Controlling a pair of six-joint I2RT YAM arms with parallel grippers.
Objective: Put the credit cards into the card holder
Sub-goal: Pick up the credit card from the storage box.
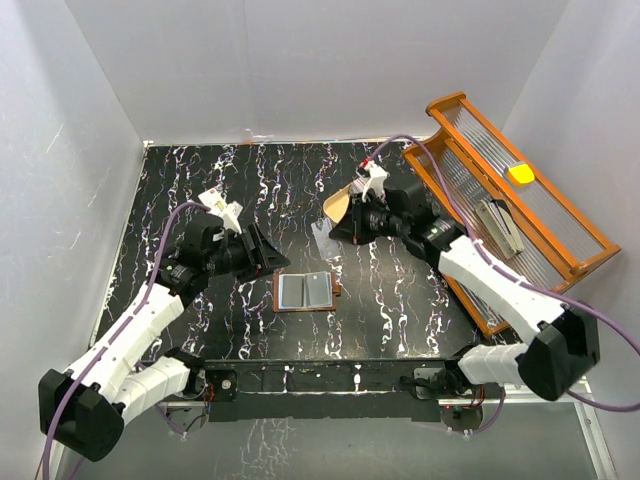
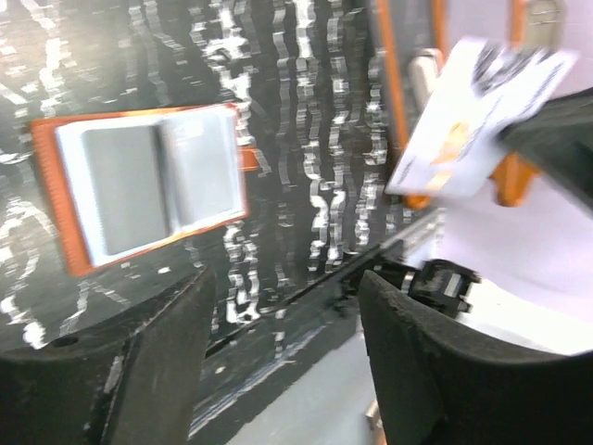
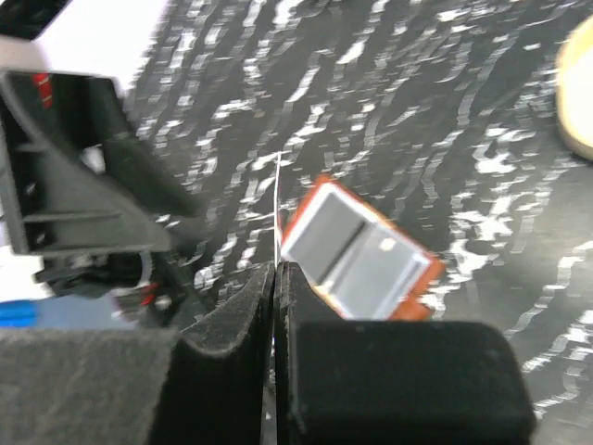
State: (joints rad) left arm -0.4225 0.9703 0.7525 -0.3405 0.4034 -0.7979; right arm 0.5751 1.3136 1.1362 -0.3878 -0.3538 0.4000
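The card holder [image 1: 303, 291] lies open on the black marbled table, brown rim around a grey-blue lining; it also shows as the card holder [image 2: 148, 185] and the card holder [image 3: 357, 255]. My right gripper [image 1: 335, 228] hovers behind and right of it, shut on one pale credit card [image 1: 322, 240]. That card [image 3: 278, 209] is edge-on in the right wrist view, pinched at the right gripper [image 3: 276, 269]. The card [image 2: 473, 116] appears face-on in the left wrist view. Other things lie in the orange tray. My left gripper [image 1: 266, 250] is open just left of the holder, the left gripper [image 2: 287, 315] holding nothing.
An orange-framed ribbed tray [image 1: 560, 235] leans at the right edge, with a yellow object [image 1: 520, 173] in it. A beige oval tray [image 1: 340, 205] sits behind my right gripper, also seen as the beige tray [image 3: 579, 102]. White walls enclose the table.
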